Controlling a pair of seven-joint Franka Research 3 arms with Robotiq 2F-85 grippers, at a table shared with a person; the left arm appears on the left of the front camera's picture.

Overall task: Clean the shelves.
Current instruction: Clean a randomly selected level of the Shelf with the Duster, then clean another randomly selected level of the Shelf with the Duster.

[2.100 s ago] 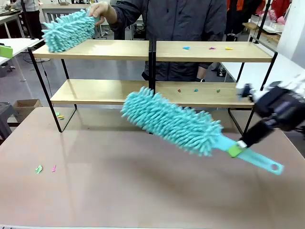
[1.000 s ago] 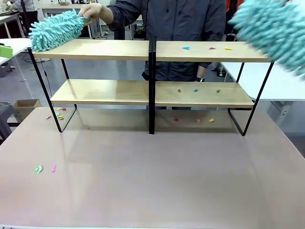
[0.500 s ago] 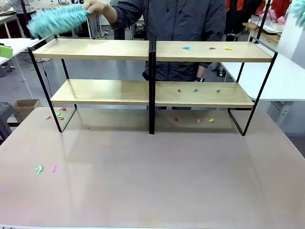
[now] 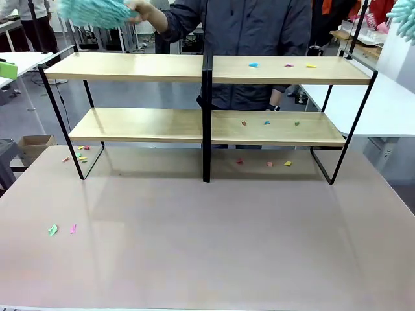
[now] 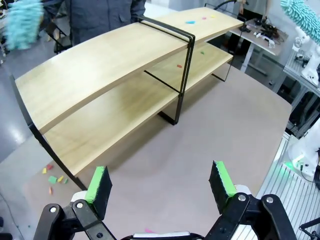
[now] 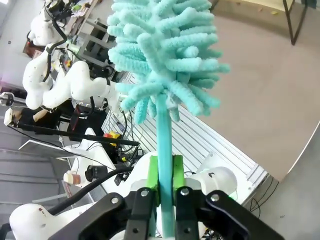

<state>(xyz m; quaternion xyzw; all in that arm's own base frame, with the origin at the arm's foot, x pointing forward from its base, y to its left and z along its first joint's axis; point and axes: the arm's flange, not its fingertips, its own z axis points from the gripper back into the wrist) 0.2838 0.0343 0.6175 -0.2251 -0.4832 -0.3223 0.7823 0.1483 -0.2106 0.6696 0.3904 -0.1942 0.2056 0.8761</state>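
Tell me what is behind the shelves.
A person stands behind the shelves, a hand holding a teal duster above the left end. The boards cover strips of the torso; the legs are hidden.

- One wide two-tier rack of light-wood shelves (image 4: 130, 66) in a thin black metal frame, with one black central divider (image 4: 206, 116).
- Two fluffy teal chenille dusters: the person's duster (image 4: 94, 11) and the robot's duster (image 6: 165, 50).
- Two black end effectors with green pads: the left end effector (image 5: 160, 180) and the right end effector (image 6: 165, 177).
- One person in a dark jacket (image 4: 246, 39).
- Three small coloured scraps on the top board: blue scrap (image 4: 253, 65), pink scrap (image 4: 288, 65), yellow scrap (image 4: 311, 65).
- Three more specks on the lower board (image 4: 266, 122).
- Three bits on the beige counter (image 4: 207, 246) beneath the rack's right half (image 4: 270, 164).
- Two paper bits at the counter's front left (image 4: 52, 229).
- One small cluster by the rack's left leg (image 4: 81, 157), too fine to count.
- One brown cardboard box (image 4: 35, 146) on the floor.
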